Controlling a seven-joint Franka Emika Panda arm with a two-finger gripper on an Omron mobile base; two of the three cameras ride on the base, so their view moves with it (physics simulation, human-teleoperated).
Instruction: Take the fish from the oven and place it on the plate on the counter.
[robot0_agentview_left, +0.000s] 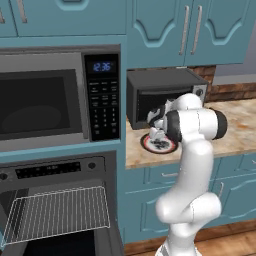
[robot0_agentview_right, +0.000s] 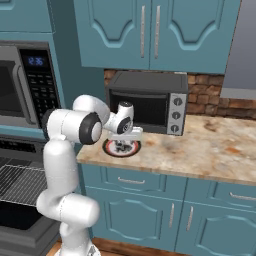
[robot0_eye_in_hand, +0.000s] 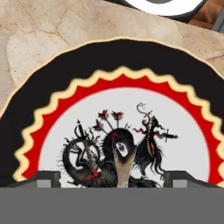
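Marbled stone counter (robot0_agentview_right: 200, 145) bears round scallop-banded plate (robot0_eye_in_hand: 52, 127), possibly glazed.

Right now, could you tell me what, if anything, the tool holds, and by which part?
Nothing: the tool stands open over the round red-rimmed plate, its tips clear of the slim tan fish.

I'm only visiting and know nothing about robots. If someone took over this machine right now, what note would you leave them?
Gripper: open, tips wide apart, low over the plate on the counter.
Fish: seemingly the slim tan shape between the tips, on the plate's centre, not gripped.
Oven: open, wire rack pulled out.
Done: apparently the placing.
Left: lift the arm clear and confirm the fish lies on the plate.
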